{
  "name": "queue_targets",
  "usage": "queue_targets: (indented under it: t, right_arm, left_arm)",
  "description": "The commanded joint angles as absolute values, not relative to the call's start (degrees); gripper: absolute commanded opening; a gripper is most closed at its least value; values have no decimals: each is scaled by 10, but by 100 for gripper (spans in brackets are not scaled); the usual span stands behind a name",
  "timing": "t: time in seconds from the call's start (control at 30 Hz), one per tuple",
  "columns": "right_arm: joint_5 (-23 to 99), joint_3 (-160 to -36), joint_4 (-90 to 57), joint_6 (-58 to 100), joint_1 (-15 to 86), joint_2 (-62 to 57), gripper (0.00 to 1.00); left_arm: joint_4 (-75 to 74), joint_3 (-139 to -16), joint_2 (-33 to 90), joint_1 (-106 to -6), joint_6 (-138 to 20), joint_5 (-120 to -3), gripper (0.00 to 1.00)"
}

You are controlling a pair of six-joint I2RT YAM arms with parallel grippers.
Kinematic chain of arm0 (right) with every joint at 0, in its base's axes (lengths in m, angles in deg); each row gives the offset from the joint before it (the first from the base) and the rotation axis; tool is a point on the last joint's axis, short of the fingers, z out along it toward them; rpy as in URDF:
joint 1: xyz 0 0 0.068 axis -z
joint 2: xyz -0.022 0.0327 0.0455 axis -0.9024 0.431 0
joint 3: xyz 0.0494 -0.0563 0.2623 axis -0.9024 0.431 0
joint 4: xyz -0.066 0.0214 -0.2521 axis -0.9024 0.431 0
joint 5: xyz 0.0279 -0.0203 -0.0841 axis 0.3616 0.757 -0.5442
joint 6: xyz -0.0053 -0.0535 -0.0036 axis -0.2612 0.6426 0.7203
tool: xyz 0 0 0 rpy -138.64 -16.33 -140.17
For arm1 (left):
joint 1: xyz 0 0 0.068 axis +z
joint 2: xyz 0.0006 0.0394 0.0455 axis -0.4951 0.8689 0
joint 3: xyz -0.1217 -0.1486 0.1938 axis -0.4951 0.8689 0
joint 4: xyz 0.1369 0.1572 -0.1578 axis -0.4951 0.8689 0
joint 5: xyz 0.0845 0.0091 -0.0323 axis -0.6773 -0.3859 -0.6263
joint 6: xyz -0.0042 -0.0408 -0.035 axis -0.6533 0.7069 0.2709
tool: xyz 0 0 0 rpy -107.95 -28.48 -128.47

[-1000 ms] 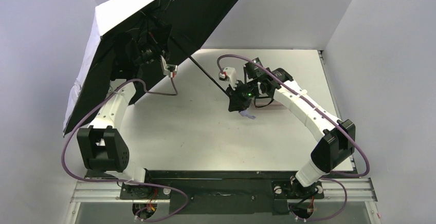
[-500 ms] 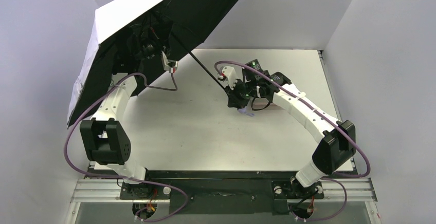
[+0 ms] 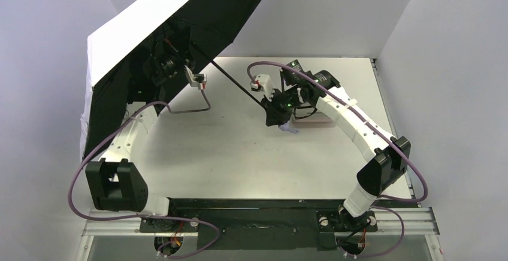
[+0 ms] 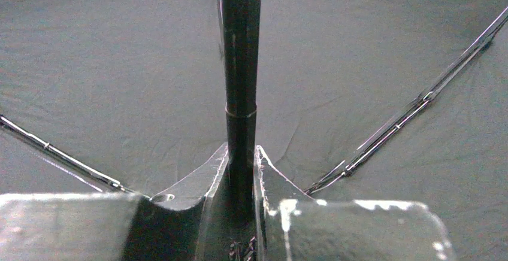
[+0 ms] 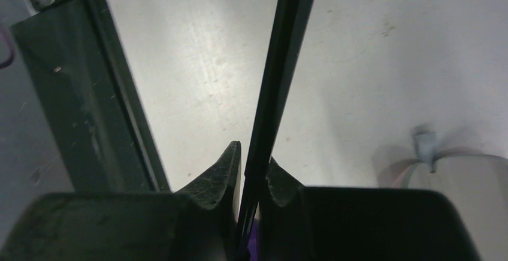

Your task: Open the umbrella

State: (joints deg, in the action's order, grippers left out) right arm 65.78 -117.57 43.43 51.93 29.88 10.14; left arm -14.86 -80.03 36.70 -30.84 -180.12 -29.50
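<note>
Black shaft (image 4: pixel 241 63) of the umbrella (image 3: pixel 138 21) sits pinched in both jaws.

Compact folding umbrella (image 3: pixel 129 36) is open and tilted, its pale lavender-white canopy (image 3: pixel 114 45) lined black. The thin black telescopic shaft (image 3: pixel 233 81) runs diagonally from beneath it. Left gripper (image 3: pixel 175 52) sits at the shaft's upper end, in shadow, gripping it. Right gripper (image 3: pixel 279 117) sits at the shaft's lower end, small lavender handle (image 3: pixel 289 129) just beyond.
</note>
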Motion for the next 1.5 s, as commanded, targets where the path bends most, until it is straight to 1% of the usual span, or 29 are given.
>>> queue_targets:
  t: [0.0, 0.07, 0.1, 0.13, 0.2, 0.27, 0.4, 0.47, 0.57, 0.63, 0.7, 0.73, 0.77, 0.8, 0.83, 0.87, 0.9, 0.93, 0.97, 1.0, 1.03, 1.07, 1.1, 1.13, 1.2, 1.23, 1.27, 1.3, 1.47]
  right_arm:
    - [754, -1205, 724, 655, 288, 107, 0]
    - [776, -1213, 711, 651, 287, 108, 0]
    - [786, -1213, 694, 646, 287, 107, 3]
    - [790, -1213, 685, 631, 286, 105, 11]
    - [799, -1211, 649, 606, 284, 102, 25]
    - [808, -1207, 610, 573, 284, 98, 34]
    - [821, -1205, 513, 482, 279, 104, 46]
    - [833, -1214, 476, 437, 277, 116, 49]
    - [849, -1241, 447, 388, 275, 140, 50]
    - [860, -1259, 441, 372, 275, 158, 47]
    - [869, -1269, 433, 355, 275, 169, 35]
    - [873, -1271, 429, 350, 275, 173, 22]
    - [875, -1270, 419, 339, 276, 175, 14]
    - [874, -1269, 408, 334, 276, 174, 2]
    - [872, -1263, 400, 322, 277, 173, 0]
    - [860, -1257, 369, 312, 278, 164, 0]
    - [849, -1233, 344, 271, 284, 155, 0]
    - [830, -1169, 242, 235, 289, 119, 0]
    - [823, -1122, 176, 139, 303, 97, 0]
    - [798, -1033, 24, 90, 319, 44, 0]
    - [781, -993, -44, 12, 325, 18, 0]
    - [751, -942, -117, -6, 331, -18, 0]
    - [734, -931, -128, -15, 332, -29, 0]
    - [702, -917, -134, -16, 335, -42, 0]
    - [644, -890, -153, -27, 337, -62, 0]
    - [627, -879, -160, -31, 338, -78, 0]
    - [596, -859, -189, -38, 339, -86, 0]
    - [572, -850, -197, -40, 339, -98, 0]
    - [543, -796, -235, -46, 331, -118, 0]
  left_arm:
    - [-293, -757, 344, -313, -1767, -561, 6]
    - [-292, -743, 339, -340, -1764, -546, 6]
    - [-291, -737, 337, -354, -1761, -531, 7]
    - [-284, -735, 335, -364, -1761, -514, 7]
    - [-271, -732, 332, -377, -1762, -496, 7]
    - [-271, -727, 332, -394, -1765, -484, 6]
    - [-271, -705, 322, -415, -1768, -447, 4]
    - [-272, -692, 316, -424, -1770, -425, 2]
    - [-275, -668, 308, -436, -1781, -401, 1]
    - [-277, -657, 303, -444, -1790, -386, 0]
    - [-279, -649, 300, -455, -1794, -382, 0]
    - [-280, -646, 300, -463, -1795, -384, 0]
    - [-283, -643, 300, -467, -1795, -386, 1]
    - [-285, -641, 298, -474, -1792, -391, 7]
    - [-293, -639, 299, -478, -1781, -395, 13]
    - [-297, -638, 297, -484, -1775, -403, 25]
    - [-302, -634, 296, -487, -1761, -408, 34]
    - [-304, -629, 292, -488, -1745, -416, 39]
    - [-305, -627, 289, -488, -1737, -421, 46]
    - [-305, -619, 282, -488, -1719, -424, 50]
    - [-305, -615, 277, -488, -1710, -430, 56]
    - [-305, -606, 266, -488, -1689, -433, 59]
    - [-305, -601, 260, -488, -1678, -438, 67]
    - [-306, -589, 248, -488, -1655, -441, 70]
    - [-303, -571, 228, -489, -1620, -445, 85]
    - [-303, -565, 214, -492, -1607, -446, 98]
    - [-302, -552, 206, -496, -1582, -448, 99]
    - [-297, -547, 190, -502, -1570, -452, 97]
    - [-240, -510, 141, -520, -1473, -476, 97]
